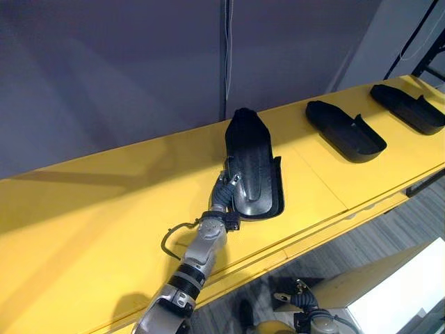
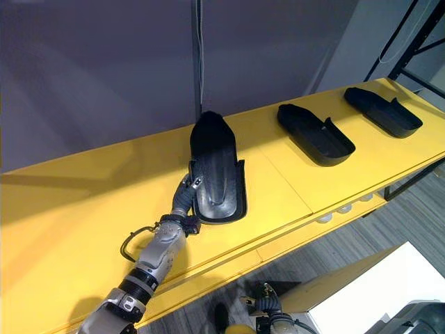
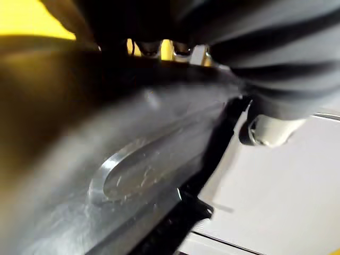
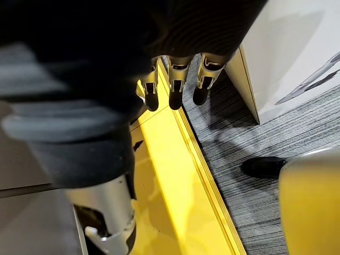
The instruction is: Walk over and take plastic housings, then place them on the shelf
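Black plastic, smooth with a dull sheen: that is the housing [image 1: 254,163] I am holding. It is tilted up off the yellow shelf [image 1: 104,209], near the shelf's front edge. It is long and shoe-like, with a rounded, closed far end and low raised walls round its open near end. My left hand [image 1: 224,195] is at its near left corner, fingers curled onto the side wall and pinching it. In the left wrist view the housing's scuffed surface runs right under my palm, with an oval groove pressed into it.

To the right, well apart from mine, a second housing [image 1: 344,130] of the same shape lies on the shelf, and a third housing [image 1: 409,108] lies beyond that, near the shelf's right end. Those two lie at an angle across the shelf. The shelf top is painted metal, with a seam between my housing and the second.

Behind the shelf stands a plain grey wall [image 1: 104,69]. My right hand [image 4: 175,69] hangs low beside the shelf's front edge, fingers loose and holding nothing, above the grey ribbed floor [image 4: 234,122]. A white panel [image 1: 403,299] sits on that floor to the right.
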Tool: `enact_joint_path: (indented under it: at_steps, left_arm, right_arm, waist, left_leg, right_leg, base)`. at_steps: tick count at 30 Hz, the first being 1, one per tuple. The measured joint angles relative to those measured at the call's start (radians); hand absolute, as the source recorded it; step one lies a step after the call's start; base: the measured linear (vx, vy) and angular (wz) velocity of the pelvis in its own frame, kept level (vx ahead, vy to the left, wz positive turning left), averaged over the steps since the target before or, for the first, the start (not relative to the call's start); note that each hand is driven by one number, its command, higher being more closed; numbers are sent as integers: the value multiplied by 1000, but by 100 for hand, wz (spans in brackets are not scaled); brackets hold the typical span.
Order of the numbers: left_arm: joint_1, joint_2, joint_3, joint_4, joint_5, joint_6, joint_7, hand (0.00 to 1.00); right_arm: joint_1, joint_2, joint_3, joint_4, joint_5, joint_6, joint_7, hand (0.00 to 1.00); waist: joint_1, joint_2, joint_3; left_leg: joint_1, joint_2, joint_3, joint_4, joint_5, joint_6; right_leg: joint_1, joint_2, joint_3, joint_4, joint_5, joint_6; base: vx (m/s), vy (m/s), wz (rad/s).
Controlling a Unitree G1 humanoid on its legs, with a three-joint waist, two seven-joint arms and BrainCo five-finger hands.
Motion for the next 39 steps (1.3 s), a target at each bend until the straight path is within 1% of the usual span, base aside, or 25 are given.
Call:
enact_joint_path:
  at_steps: [2, 8, 12, 15, 17, 19, 22, 24, 28, 31, 33, 34, 36, 38, 39]
  left_arm:
    - [3, -2, -8, -1, -1, 0, 2, 0]
    - [44, -3, -4, -50, -1, 1, 7, 0]
    - [94, -2, 17, -109, -1, 2, 12, 0]
    - [139, -1, 48, -186, 0, 1, 21, 0]
    - [165, 1, 72, -252, 2, -1, 26, 0]
    - [178, 1, 87, -295, 4, -3, 26, 0]
    - [199, 1, 88, -366, 55, -12, 26, 0]
    - [206, 1, 88, -408, 71, -17, 24, 0]
    - [214, 0, 71, -481, 97, -22, 4, 0]
    - [227, 0, 48, -555, 122, -34, -14, 0]
    - [258, 7, 39, -613, 142, -44, -55, 0]
    - [264, 13, 32, -626, 143, -46, -65, 100]
    - [281, 38, 7, -658, 156, -60, -102, 100]
    - [285, 78, -41, -683, 157, -73, -164, 100]
    - [285, 88, -54, -687, 149, -79, -182, 100]
  right_arm:
    - [1, 2, 0, 0, 2, 0, -5, 0]
    - [3, 5, -1, 0, 3, 0, -13, 0]
    - [6, 6, 0, 1, 4, 0, -13, 0]
    - [13, 6, -1, 1, 4, -1, -14, 0]
    - [22, 8, -1, 1, 4, -1, -13, 0]
    - [28, 8, 0, 1, 4, -1, -11, 0]
    - [52, 13, 0, 0, 4, -3, -10, 0]
    - [63, 21, 0, 0, 4, -3, -9, 0]
    - [81, 29, 17, 0, 10, -4, -2, 0]
    - [82, 30, 23, 1, 10, -4, 7, 0]
    - [85, 29, 26, 1, 10, -5, 12, 0]
    - [85, 29, 27, 2, 10, -5, 13, 0]
    - [86, 29, 28, 5, 10, -6, 18, 0]
    - [86, 25, 28, 13, 9, -7, 28, 0]
    - [86, 24, 30, 14, 8, -7, 30, 0]
  waist:
    - [7, 0, 0]
    - [8, -2, -1]
    - [10, -4, -2]
    - [19, -7, -4]
    - [34, -11, -8]
    - [42, -13, -9]
    - [57, -22, -30]
    - [59, -29, -36]
    - [65, -35, -53]
    - [69, -37, -55]
    - [69, -38, -62]
    - [69, -39, -64]
    - [71, -40, -66]
    - [80, -39, -69]
    - [82, -39, -71]
  left_leg:
    - [0, 0, 0, 1, 0, 0]
    - [0, 2, 0, 1, 0, 0]
    - [1, 3, 1, 1, 0, 0]
    - [5, 3, 1, 1, 1, 1]
    - [5, 3, 0, 1, 1, 2]
    - [5, 4, -2, 1, 2, 3]
    - [-11, 3, -9, 4, 5, 8]
    - [-12, 3, -12, 6, 6, 9]
    - [-15, -3, -14, 7, 12, 15]
    - [-24, -9, -14, 7, 18, 24]
    - [-26, -10, -13, 7, 18, 24]
    - [-27, -10, -13, 8, 18, 24]
    - [-27, -9, -12, 9, 18, 24]
    - [-29, -9, -5, 12, 17, 23]
    - [-31, -9, -2, 13, 16, 22]
  right_leg:
    - [1, 0, 0, 0, 0, 0]
    - [1, 1, -1, 0, 0, 0]
    - [2, 1, 0, 0, 0, 0]
    - [6, 2, 0, 0, 0, 0]
    - [6, 2, -1, 0, 0, 0]
    - [8, 2, -4, 0, 0, 0]
    - [-2, -1, -15, 0, 0, 0]
    - [-2, -1, -16, 1, 0, -1]
    - [-4, -5, -16, 6, 1, -2]
    - [-14, -10, -16, 6, 7, -1]
    - [-17, -11, -14, 6, 10, -2]
    - [-17, -10, -14, 6, 10, -2]
    - [-17, -10, -13, 6, 12, -3]
    - [-21, -8, 1, 5, 15, -4]
    - [-23, -8, 4, 5, 16, -3]
  base:
    - [-44, 12, 1]
    - [-17, 4, 0]
    - [0, 0, 0]
    - [-11, 6, 0]
    - [-35, 15, 1]
    - [-33, 9, 6]
    - [-14, 3, 9]
    - [0, 0, 2]
    - [0, 0, 0]
    - [-66, 25, 0]
    - [-66, 19, -3]
    - [-52, 6, 0]
    - [-47, 6, -1]
    - [-55, 15, -9]
    - [-60, 18, -15]
